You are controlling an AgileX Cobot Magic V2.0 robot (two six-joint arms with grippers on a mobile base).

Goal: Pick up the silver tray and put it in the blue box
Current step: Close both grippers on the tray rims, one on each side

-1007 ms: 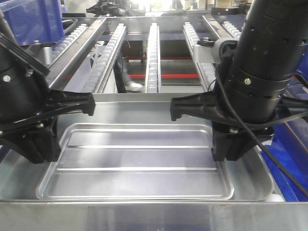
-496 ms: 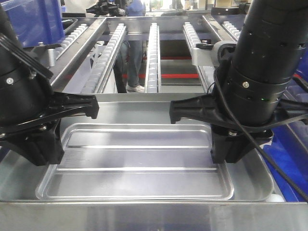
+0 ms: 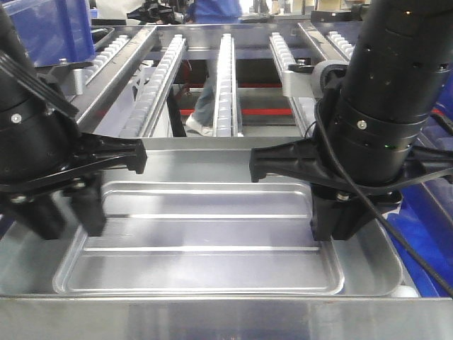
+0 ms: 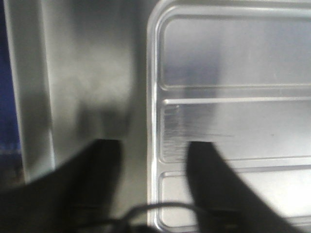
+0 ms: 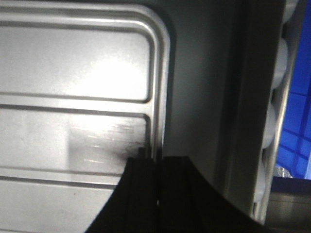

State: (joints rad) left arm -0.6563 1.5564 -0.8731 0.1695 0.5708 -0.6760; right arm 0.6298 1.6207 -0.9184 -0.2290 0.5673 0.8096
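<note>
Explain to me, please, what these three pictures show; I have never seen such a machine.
It is a robot with two black arms that pinch things. The wide picture looks forward from the front; the other two come from a camera on each wrist. A shallow silver tray lies inside a deeper silver pan, with roller rails behind. The left gripper is open, its fingers astride the tray's left rim. The right gripper is shut on the right rim.
</note>
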